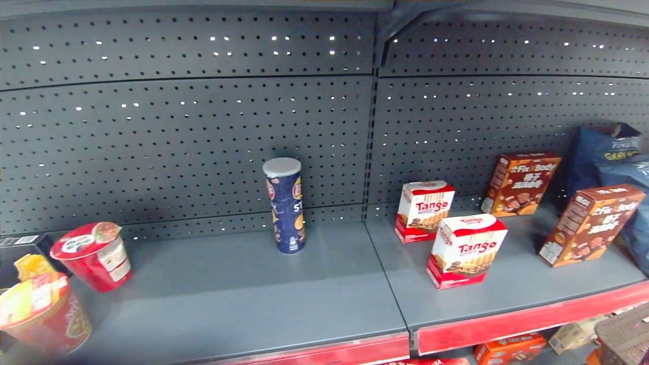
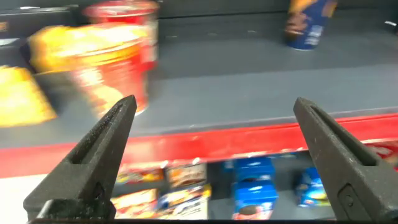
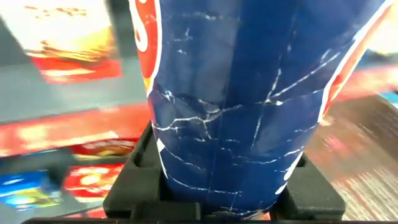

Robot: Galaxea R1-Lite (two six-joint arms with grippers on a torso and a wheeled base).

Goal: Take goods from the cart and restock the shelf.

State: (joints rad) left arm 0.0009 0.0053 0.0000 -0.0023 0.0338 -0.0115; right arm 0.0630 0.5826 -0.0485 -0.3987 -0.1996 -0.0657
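My right gripper (image 3: 224, 180) is shut on a blue crinkled snack package (image 3: 249, 93) with red and white markings, held upright in front of the shelf's red edge (image 3: 56, 134). My left gripper (image 2: 214, 106) is open and holds nothing, level with the red front strip (image 2: 249, 140) of the shelf (image 1: 253, 294). A red noodle cup (image 2: 115, 59) stands just beyond its fingers. On the shelf a blue chips can (image 1: 285, 205) stands upright near the back panel, the same chips can (image 2: 305, 28) showing far off in the left wrist view.
Two red noodle cups (image 1: 96, 256) (image 1: 40, 314) stand at the shelf's left. Two red-and-white boxes (image 1: 423, 210) (image 1: 466, 251), two brown boxes (image 1: 519, 183) (image 1: 588, 225) and blue bags (image 1: 608, 152) fill the right. A brown basket (image 1: 626, 337) sits lower right. Open floor lies around the can.
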